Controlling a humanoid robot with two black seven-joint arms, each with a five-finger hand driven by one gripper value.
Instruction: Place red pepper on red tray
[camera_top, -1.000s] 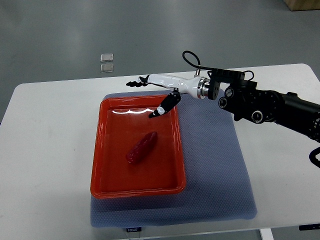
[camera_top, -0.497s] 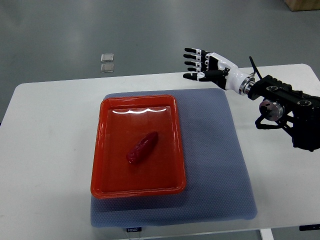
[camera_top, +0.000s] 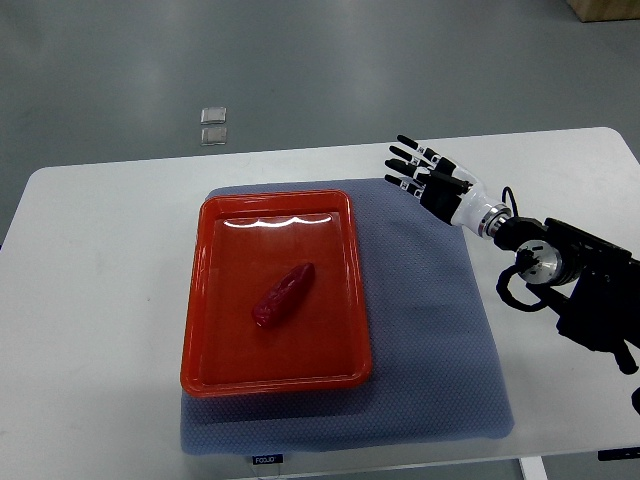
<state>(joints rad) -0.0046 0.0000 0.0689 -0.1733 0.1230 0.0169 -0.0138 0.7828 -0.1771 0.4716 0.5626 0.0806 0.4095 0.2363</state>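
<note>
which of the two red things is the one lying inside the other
The red pepper: small, dark and elongated, it lies diagonally inside the larger, brighter red tray.

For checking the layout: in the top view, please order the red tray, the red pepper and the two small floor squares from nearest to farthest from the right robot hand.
From the right robot hand:
1. Red tray, to its left.
2. Red pepper, at the tray's middle.
3. Floor squares, beyond the table, far left.

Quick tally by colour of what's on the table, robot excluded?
Red: 2, the tray and the pepper lying in it
Blue-grey: 1, the mat under the tray
Total: 3
</note>
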